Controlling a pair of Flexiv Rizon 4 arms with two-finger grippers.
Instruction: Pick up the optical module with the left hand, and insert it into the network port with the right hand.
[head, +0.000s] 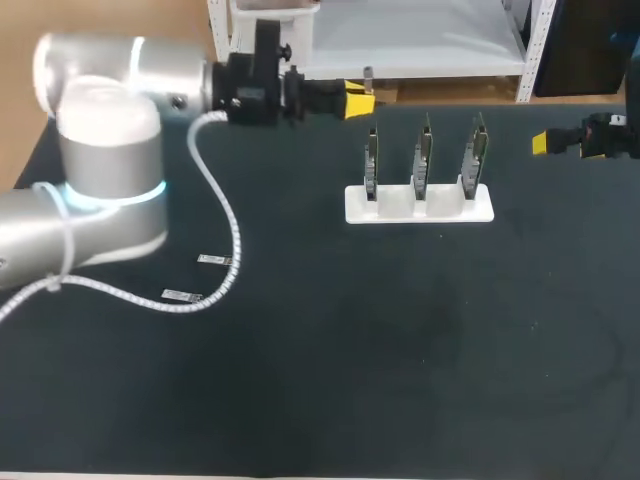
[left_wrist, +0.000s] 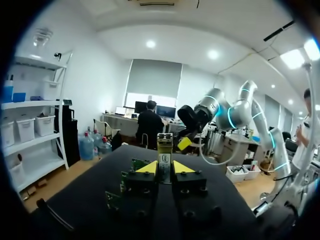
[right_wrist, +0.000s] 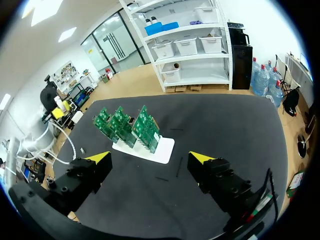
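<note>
The optical module, a slim metal piece, stands upright between the yellow tips of my left gripper, which is shut on it. In the head view that left gripper hovers at the table's far edge with the module poking out, left of the boards. Three green circuit boards with network ports stand upright in a white holder. My right gripper hangs at the far right, open and holding nothing. Ahead of the right gripper, beyond its fingers, are the boards on the holder.
A dark mat covers the table. Two more optical modules lie at the left, near the left arm's white cable. From the left wrist, my right arm shows across the table, and the boards sit beside the fingers.
</note>
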